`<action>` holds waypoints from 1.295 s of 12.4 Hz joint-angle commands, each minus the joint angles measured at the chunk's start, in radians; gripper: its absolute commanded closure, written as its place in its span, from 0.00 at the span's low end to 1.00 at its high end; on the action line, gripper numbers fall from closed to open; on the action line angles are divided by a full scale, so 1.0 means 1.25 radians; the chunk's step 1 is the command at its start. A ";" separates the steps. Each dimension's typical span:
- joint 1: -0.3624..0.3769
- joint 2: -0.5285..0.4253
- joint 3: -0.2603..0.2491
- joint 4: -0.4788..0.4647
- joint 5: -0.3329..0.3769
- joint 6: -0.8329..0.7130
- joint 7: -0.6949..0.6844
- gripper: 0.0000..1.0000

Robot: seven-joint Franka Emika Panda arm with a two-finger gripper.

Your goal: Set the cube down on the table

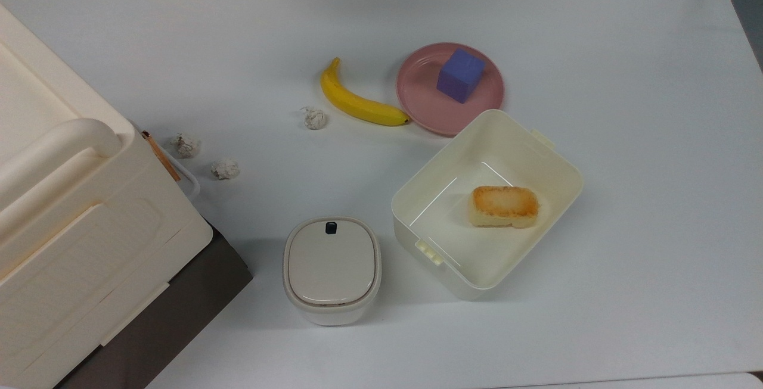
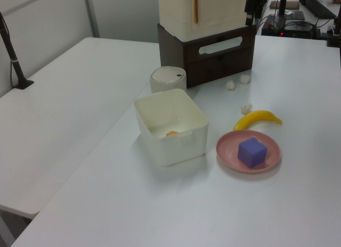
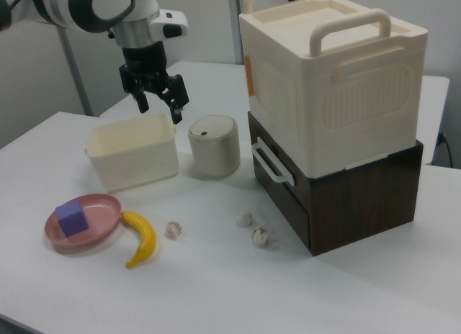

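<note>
The cube [image 1: 459, 75] sits on the plate [image 1: 417, 88], banana [image 1: 357, 102] at the top view's left, box [image 1: 536, 156] below.

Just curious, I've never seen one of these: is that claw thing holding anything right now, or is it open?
Gripper: open and empty, up in the air; the cube sits on the pink plate.

White-and-grey arm, black end effector [image 3: 158, 102], apparently two-fingered.
</note>
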 commanded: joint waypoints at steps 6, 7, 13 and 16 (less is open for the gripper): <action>0.010 -0.014 0.012 -0.008 -0.011 -0.005 0.063 0.00; 0.010 -0.014 0.012 -0.008 -0.011 -0.006 0.063 0.00; 0.010 -0.014 0.020 -0.009 -0.012 -0.013 0.058 0.00; 0.008 -0.010 0.053 -0.008 -0.084 -0.046 0.031 0.00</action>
